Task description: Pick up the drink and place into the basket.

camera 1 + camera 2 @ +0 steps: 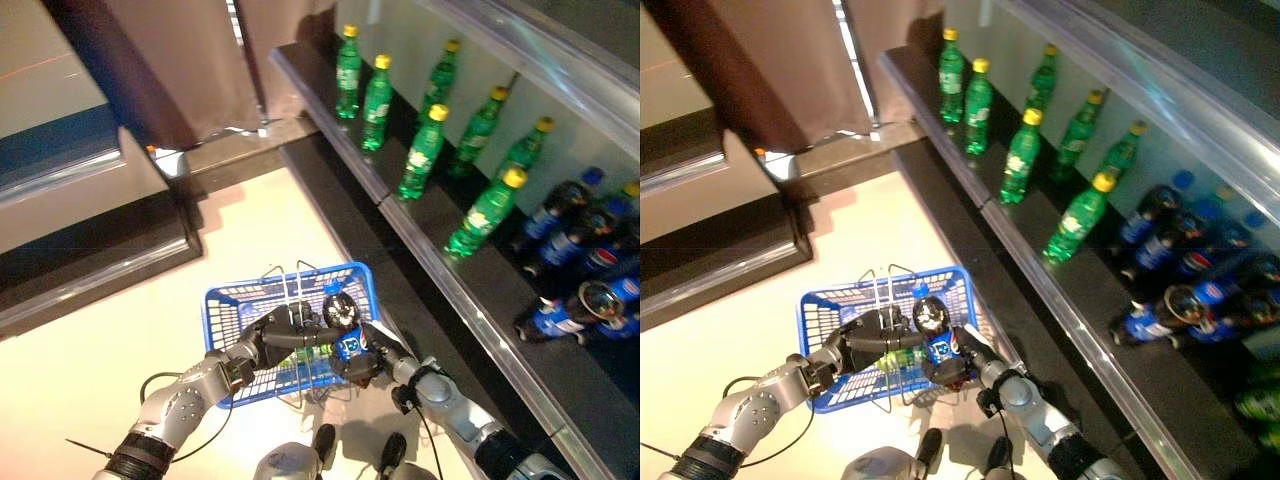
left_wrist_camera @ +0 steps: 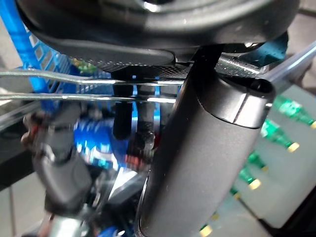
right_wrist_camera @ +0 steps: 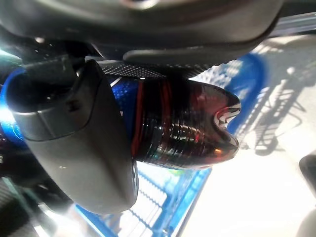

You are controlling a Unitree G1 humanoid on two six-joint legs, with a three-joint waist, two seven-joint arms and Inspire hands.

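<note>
right hand (image 1: 372,352): fingers and thumb clamped round a dark cola bottle (image 1: 343,325); right wrist view shows the thumb (image 3: 84,148) wrapped across its blue-and-red label.
cola bottle: held over the blue basket (image 1: 225,305), at its side nearest the shelf, cap end pointing forward, away from the robot. Cannot tell whether the base touches the basket floor.
left hand (image 1: 275,330): fingers curled round the basket's wire handles (image 1: 290,285), carrying it; left wrist view shows the chrome wires (image 2: 59,84) passing under the hand.
blue basket: hangs above the pale floor (image 1: 90,370), between the two arms. Something green (image 1: 902,358) lies inside, partly hidden by the hands.
shelf (image 1: 470,290): dark, on the robot's right, running away from it. Green bottles with yellow caps (image 1: 422,152) stand in rows on the far part; dark cola bottles with blue labels (image 1: 560,235) are on the near part, one (image 1: 575,310) lying on its side.
</note>
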